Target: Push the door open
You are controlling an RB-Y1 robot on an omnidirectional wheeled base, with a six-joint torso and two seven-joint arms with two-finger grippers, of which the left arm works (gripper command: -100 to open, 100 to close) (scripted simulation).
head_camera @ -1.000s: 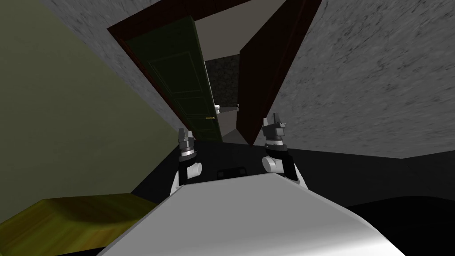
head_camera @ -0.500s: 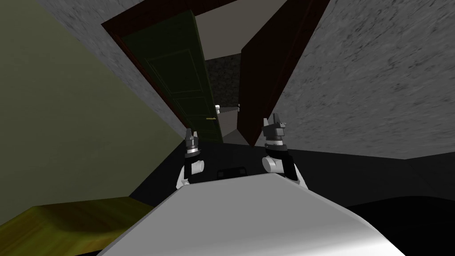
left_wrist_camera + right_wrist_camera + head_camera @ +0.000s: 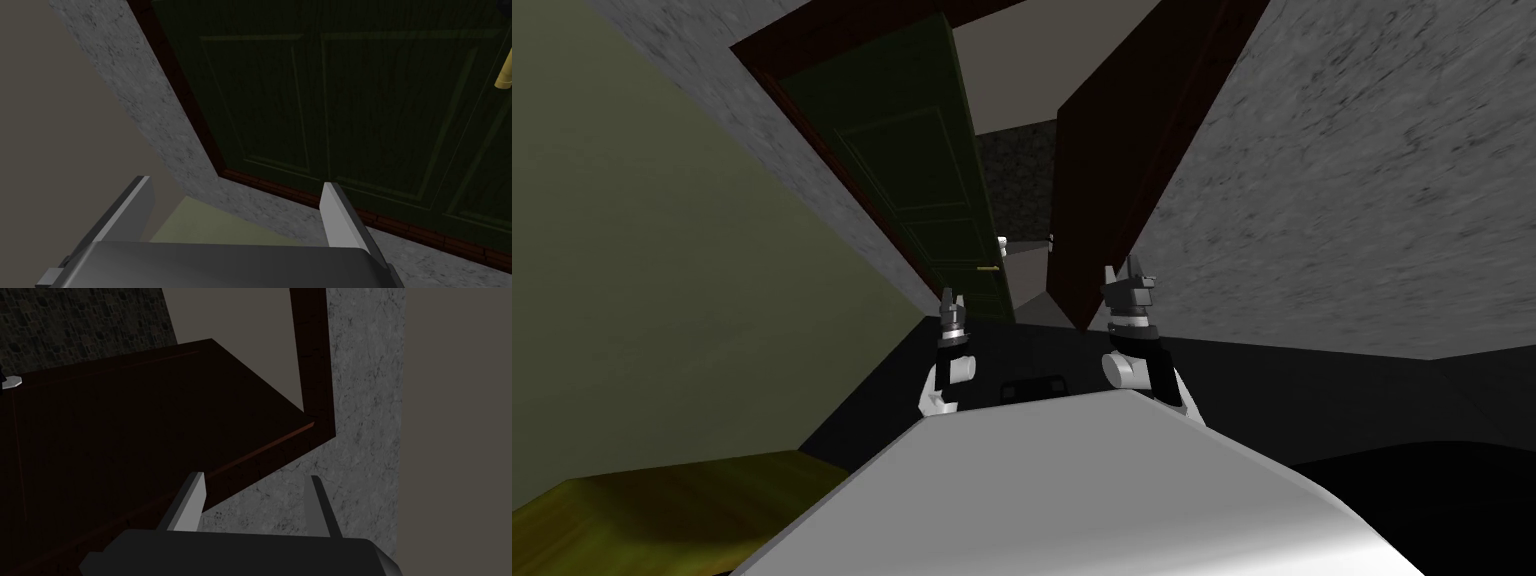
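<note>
Since my left gripper (image 3: pixel 952 304) has swung inward toward the half-open green door (image 3: pixel 912 180), fingers (image 3: pixel 340 215) apart, a push looks near; right gripper (image 3: pixel 1128 277) waits, fingers likewise apart.

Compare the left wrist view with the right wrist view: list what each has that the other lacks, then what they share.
Left wrist view, not the right: a dark green panelled door with a brass handle, and the open left pincer.
Right wrist view, not the left: a dark red-brown door, a white knob, a dark stone wall beyond it, and the open right pincer.
Both: the speckled grey wall and the red-brown door frame.
</note>
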